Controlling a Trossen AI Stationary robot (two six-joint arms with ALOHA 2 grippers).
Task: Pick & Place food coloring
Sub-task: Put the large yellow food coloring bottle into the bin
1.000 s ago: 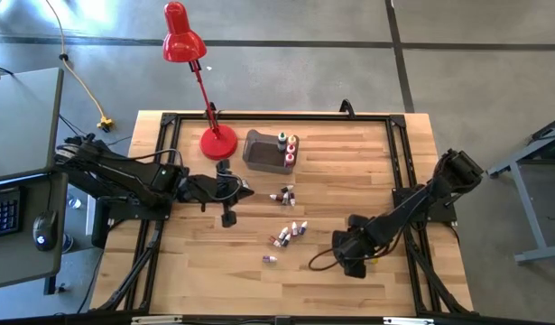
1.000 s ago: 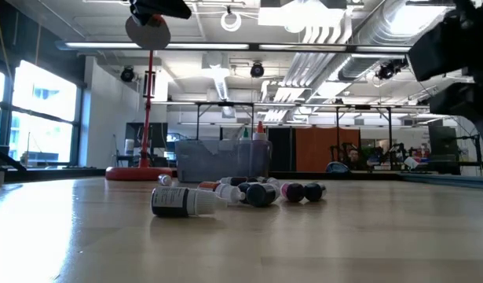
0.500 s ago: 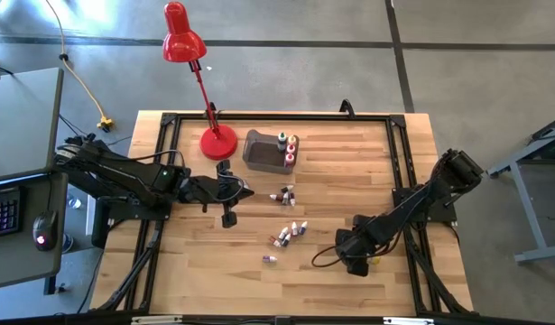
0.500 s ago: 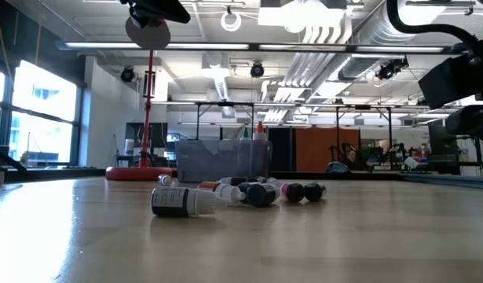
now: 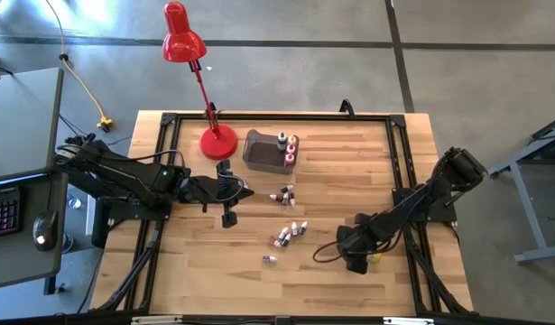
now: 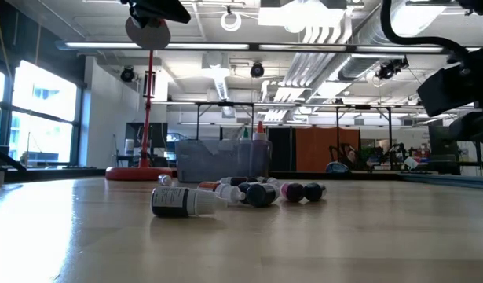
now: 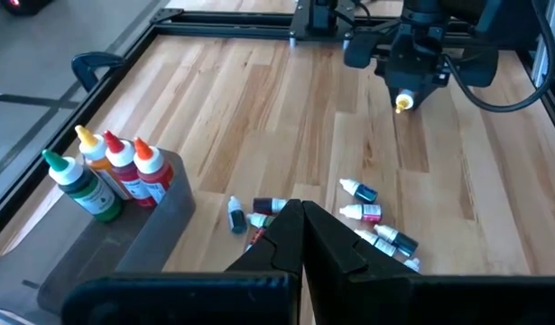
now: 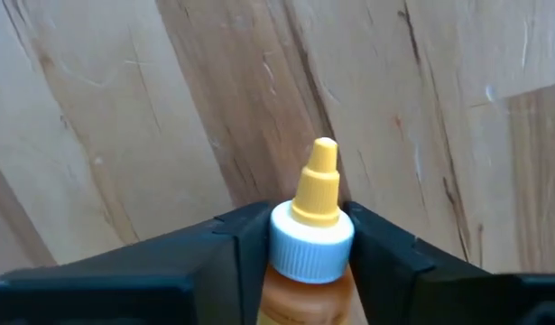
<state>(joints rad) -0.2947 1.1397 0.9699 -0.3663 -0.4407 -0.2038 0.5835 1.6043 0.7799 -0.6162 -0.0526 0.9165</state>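
Yellow bottle clamped in right claw

Yellow bottle sits between right claw fingers, clamped, over bare counter near the right edge. Loose bottles lie mid-counter; four stand in bin. Left claw together, near lamp.

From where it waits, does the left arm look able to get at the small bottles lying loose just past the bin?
Probably yes. The left gripper hangs shut beside the grey bin, with bare tabletop between it and the nearest loose bottles. The right gripper, gripping a yellow-capped bottle, is well clear.
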